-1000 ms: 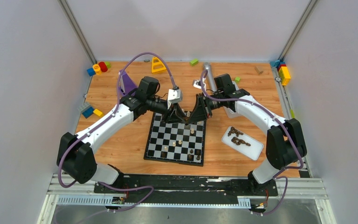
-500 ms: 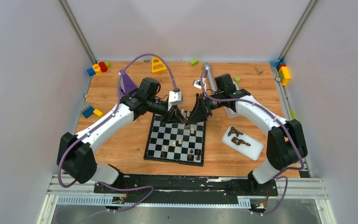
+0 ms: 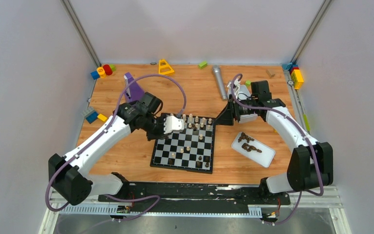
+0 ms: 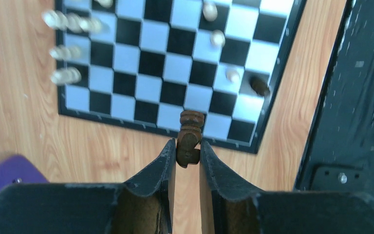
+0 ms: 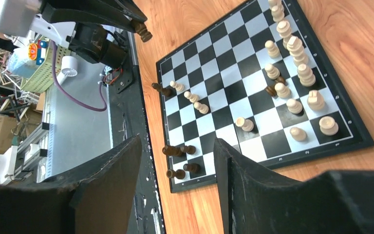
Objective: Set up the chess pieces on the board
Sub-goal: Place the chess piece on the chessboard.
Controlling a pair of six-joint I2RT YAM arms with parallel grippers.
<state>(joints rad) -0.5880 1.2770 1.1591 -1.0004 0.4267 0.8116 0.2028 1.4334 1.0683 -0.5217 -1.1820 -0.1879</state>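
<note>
Judging setup about half done: cream pieces (image 3: 197,120) mostly line the far rows of the board (image 3: 174,146), few dark ones (image 3: 203,160) placed, more in the tray (image 3: 269,159). Left gripper (image 4: 187,146) pinches a dark piece (image 4: 190,131) by the board's edge; right gripper (image 5: 177,141) spread, empty.

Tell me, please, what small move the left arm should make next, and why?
Probably carry the dark piece, pinched in the left claw, over a free square in the board's near rows and lower it: it hangs by the board's left edge, other dark pieces stand at the near side, and the right claw is open and off the board.
</note>
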